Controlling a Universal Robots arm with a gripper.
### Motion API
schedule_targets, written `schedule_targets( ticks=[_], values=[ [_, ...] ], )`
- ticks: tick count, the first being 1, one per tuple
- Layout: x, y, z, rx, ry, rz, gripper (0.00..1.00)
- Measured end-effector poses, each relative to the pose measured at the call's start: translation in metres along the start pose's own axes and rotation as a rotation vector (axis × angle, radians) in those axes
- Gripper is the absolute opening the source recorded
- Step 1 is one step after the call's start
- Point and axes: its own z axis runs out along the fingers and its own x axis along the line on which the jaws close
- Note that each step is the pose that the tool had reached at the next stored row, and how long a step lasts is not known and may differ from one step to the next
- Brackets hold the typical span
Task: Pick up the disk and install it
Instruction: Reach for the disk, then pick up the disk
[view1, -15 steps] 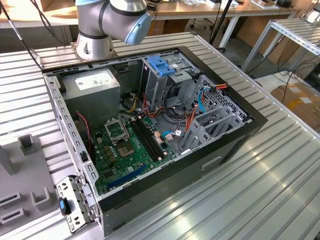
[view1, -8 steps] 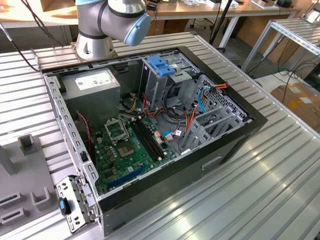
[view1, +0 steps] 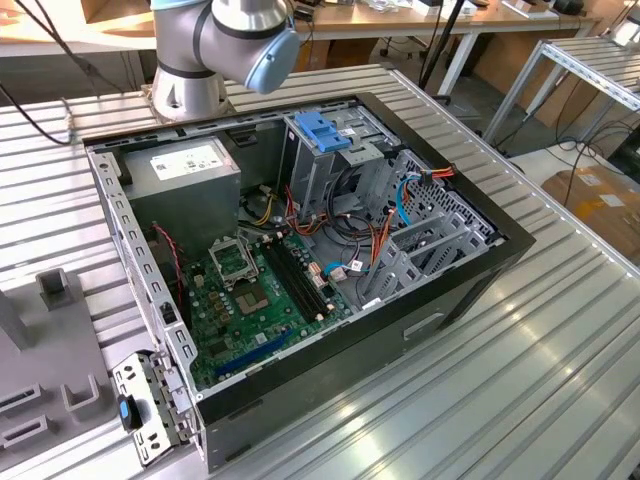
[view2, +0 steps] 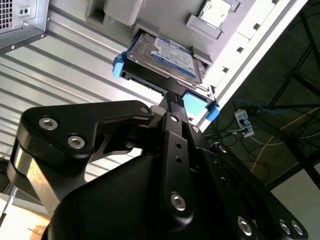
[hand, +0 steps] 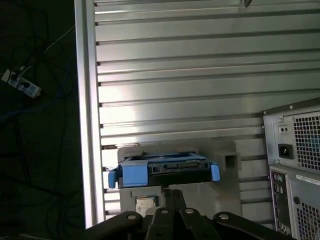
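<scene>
Black gripper (view2: 171, 98), closed and empty, points at the disk (view2: 167, 55) just beyond its tips. That disk, clipped in a blue bracket (view2: 118, 67), sits in a grey holder (hand: 227, 150) on the ribbed table (hand: 200, 75), near the computer case (hand: 297, 165).

Nothing printed is legible from here: the disk (view2: 162, 57) carries a white and blue label, the power supply box (view1: 190, 185) a white one, both unreadable.

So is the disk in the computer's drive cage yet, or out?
Out. In both wrist views the disk lies in a grey holder on the ribbed table, outside the computer case, with the gripper beside it.
</scene>
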Motion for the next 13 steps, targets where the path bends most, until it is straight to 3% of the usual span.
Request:
schedule_targets(
  ticks=[4,13],
  values=[
    [0.0312,-0.0004,0.0006,-0.0002,-0.0002,0.000,0.11],
    [0.0316,-0.0005,0.0005,-0.0001,-0.0001,0.000,0.11]
  ],
)
